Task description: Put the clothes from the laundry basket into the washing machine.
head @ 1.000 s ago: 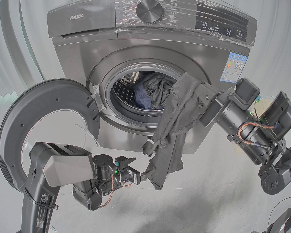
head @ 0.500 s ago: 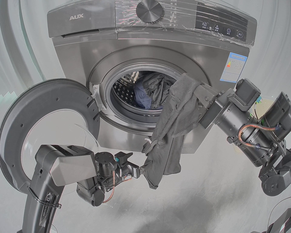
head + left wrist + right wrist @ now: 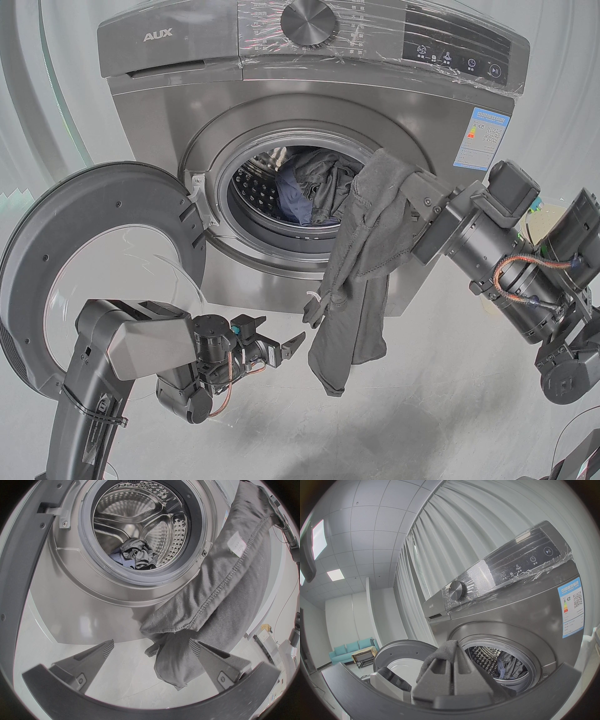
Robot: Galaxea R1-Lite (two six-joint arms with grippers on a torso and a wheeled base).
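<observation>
Right jaws tight on one garment [image 3: 369, 250]

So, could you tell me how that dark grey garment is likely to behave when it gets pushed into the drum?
Probably floppy: the dark grey garment hangs in long folds from the right tool. Likely light, since one pinch carries it. Its loose tail may trail outside the drum.

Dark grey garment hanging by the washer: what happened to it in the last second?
The open left gripper drew back from the lower end of the dark grey garment, which swung back to hang under the right gripper, still shut on its top. Silver washing machine, open door and clothes in the drum: unchanged.
</observation>
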